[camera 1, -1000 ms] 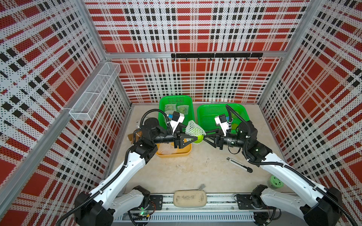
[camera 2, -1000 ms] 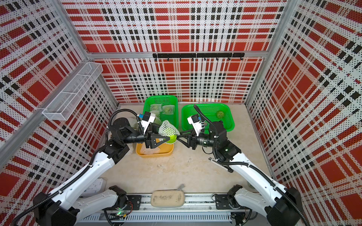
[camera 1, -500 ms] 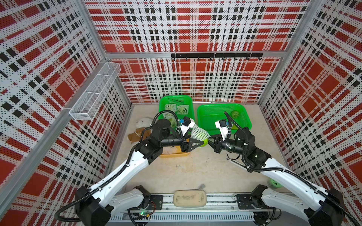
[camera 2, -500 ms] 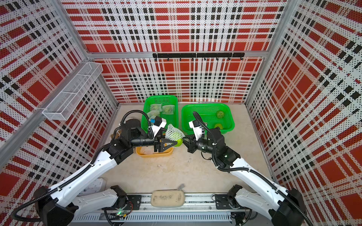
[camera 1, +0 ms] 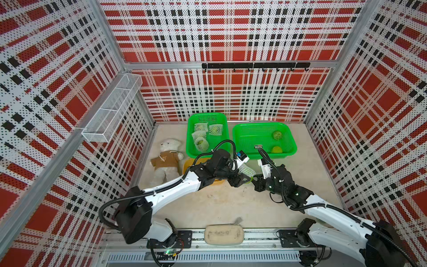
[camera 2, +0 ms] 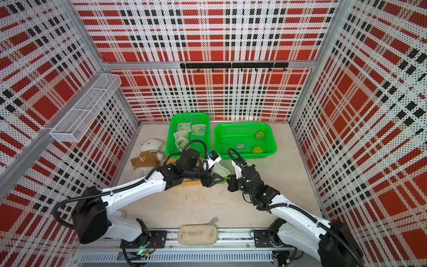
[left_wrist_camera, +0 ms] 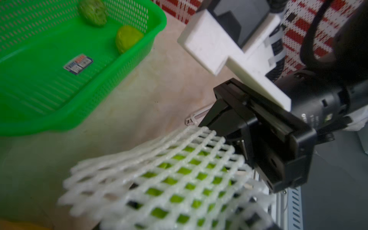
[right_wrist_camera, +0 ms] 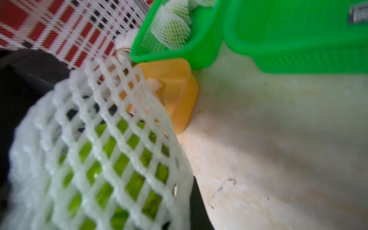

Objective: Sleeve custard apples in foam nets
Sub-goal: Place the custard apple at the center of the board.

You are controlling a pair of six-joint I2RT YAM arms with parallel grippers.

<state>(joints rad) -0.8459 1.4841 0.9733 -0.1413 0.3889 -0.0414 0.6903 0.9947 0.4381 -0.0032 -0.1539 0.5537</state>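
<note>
Custard apple (left_wrist_camera: 179,179) half-hidden in foam net (left_wrist_camera: 159,173), left hand (camera 1: 242,178) grasping net, right hand (camera 1: 255,179) clenched.

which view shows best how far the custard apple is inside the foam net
The left wrist view: the foam net is large in the lower part of the frame, with the custard apple green through its holes. The right wrist view shows likewise, but blurrier. In both top views the net is small between the grippers.
</note>
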